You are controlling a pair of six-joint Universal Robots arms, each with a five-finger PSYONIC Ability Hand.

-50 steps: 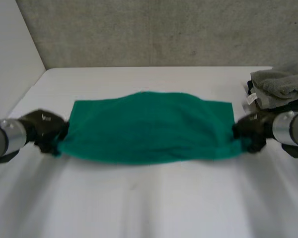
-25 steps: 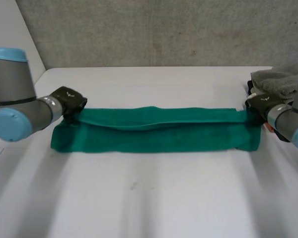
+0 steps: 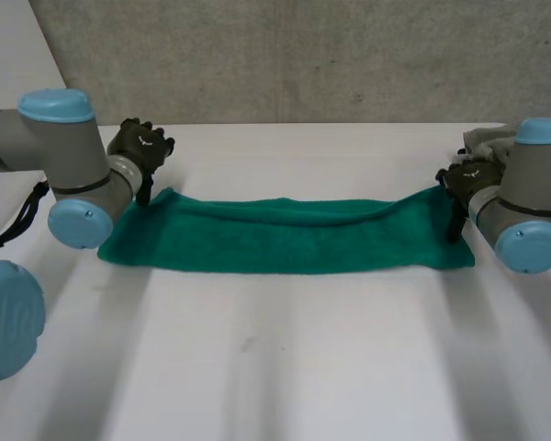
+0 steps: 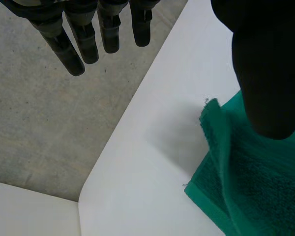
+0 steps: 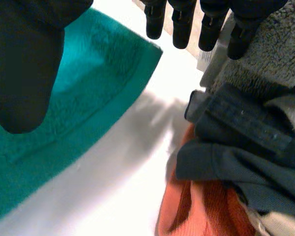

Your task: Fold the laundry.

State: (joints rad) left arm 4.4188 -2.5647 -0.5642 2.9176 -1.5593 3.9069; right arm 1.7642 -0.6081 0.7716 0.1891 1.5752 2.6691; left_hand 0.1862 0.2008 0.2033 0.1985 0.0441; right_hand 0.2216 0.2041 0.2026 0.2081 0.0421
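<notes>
Since the green towel [image 3: 285,234] lies as a long doubled strip across the far half of the white worktop [image 3: 275,367], the step in hand looks like the release that ends a lengthwise fold. The left robot hand [image 3: 140,147] hovers over the strip's far left corner, fingers straight, grasping nothing. The right robot hand [image 3: 459,179] is likewise released over the far right corner. Doing it well means lifting straight off so neither corner drags, then checking that the long edges align. Room is tight on the right, where a pile of laundry [image 5: 246,147] sits just beside the towel's end. The near worktop lies open.
</notes>
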